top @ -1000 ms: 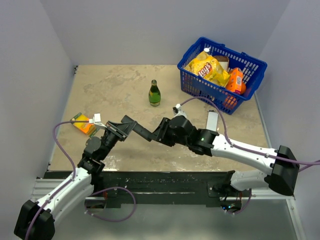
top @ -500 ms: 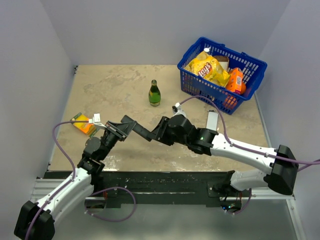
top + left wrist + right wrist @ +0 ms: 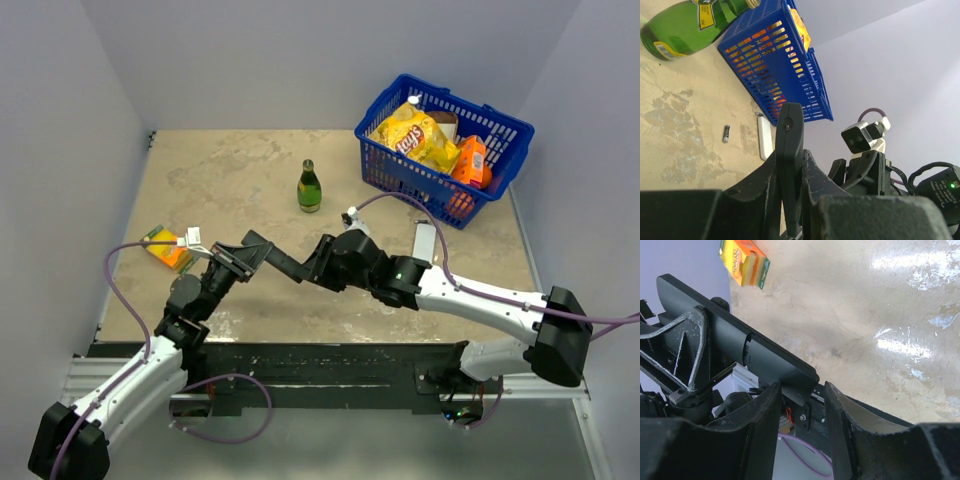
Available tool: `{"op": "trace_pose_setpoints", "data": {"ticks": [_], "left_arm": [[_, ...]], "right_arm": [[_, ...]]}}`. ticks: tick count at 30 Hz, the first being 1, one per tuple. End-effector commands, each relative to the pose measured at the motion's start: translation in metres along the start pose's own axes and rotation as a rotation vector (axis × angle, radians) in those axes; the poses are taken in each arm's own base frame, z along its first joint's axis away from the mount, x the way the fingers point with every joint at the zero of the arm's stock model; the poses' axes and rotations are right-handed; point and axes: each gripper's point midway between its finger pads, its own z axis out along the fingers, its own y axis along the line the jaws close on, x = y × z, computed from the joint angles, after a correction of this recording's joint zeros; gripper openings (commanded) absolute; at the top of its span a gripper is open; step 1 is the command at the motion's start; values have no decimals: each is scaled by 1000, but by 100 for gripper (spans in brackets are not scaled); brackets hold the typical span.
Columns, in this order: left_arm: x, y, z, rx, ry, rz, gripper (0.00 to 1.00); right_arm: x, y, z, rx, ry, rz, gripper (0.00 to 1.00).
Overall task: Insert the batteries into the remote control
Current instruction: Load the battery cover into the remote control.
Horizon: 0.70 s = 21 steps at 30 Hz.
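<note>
The remote control (image 3: 282, 263), a slim black bar, is held off the table between the two arms. My left gripper (image 3: 240, 258) is shut on one end; in the left wrist view the remote control (image 3: 789, 125) stands edge-on between the fingers. My right gripper (image 3: 318, 262) is at the other end. In the right wrist view the remote control (image 3: 765, 352) has its tip between the jaws of the right gripper (image 3: 802, 387), touching the left finger with a gap to the right one. One battery (image 3: 726, 133) lies on the table.
A green bottle (image 3: 309, 187) stands mid-table. A blue basket (image 3: 500, 125) with snack packs sits at the back right. A flat white device (image 3: 423, 240) lies near the right arm, and an orange-yellow box (image 3: 165, 247) lies at the left.
The right gripper has edged slightly left along the remote's end and its jaws have narrowed a little. The left arm and remote have stayed put.
</note>
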Motion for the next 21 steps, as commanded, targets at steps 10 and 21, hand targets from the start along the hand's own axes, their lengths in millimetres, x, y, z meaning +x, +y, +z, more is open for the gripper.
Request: {"op": "trace_pose_setpoints", "data": {"ticks": [10,21], "left_arm": [[-7,-30,1,102,-21,48,0],[-4,-35,0,124,-8,65,0]], "right_arm": [[-14,25,-3,-37,-46,32,42],[-14,27,1,-29,-40,33,39]]}}
